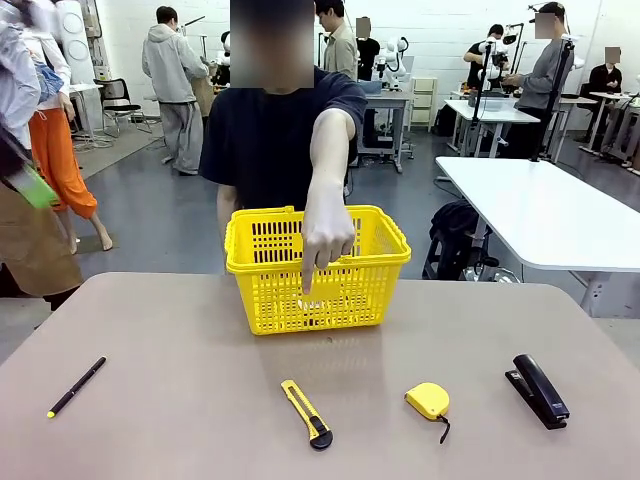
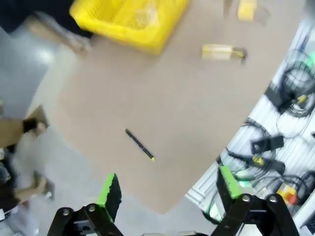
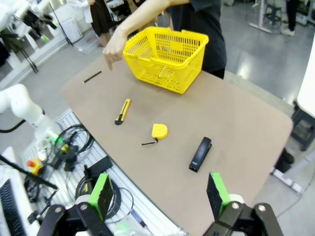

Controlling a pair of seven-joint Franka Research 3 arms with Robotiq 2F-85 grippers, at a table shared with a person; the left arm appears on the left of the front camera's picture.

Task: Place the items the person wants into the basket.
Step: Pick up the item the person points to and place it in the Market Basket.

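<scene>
The yellow basket [image 1: 372, 262] stands at the table's far middle, with the person [image 1: 270, 140] in a black T-shirt behind it. Their hand [image 1: 327, 243] hangs in front of it, index finger pointing down at the table. A pale shape shows through the lattice; I cannot tell if it is the white marker. The utility knife [image 1: 306, 412] lies front centre and the black pen [image 1: 77, 386] front left. My left gripper [image 2: 170, 191] hovers open high above the pen [image 2: 140, 144]. My right gripper [image 3: 159, 196] is open above the table's near right edge, far from the knife [image 3: 122, 111].
A yellow tape measure [image 1: 428, 401] lies right of the knife and a black stapler [image 1: 537, 390] at the front right. Cables and boxes [image 3: 74, 157] sit below the table's near edge. Another white table [image 1: 550, 210] stands at the right.
</scene>
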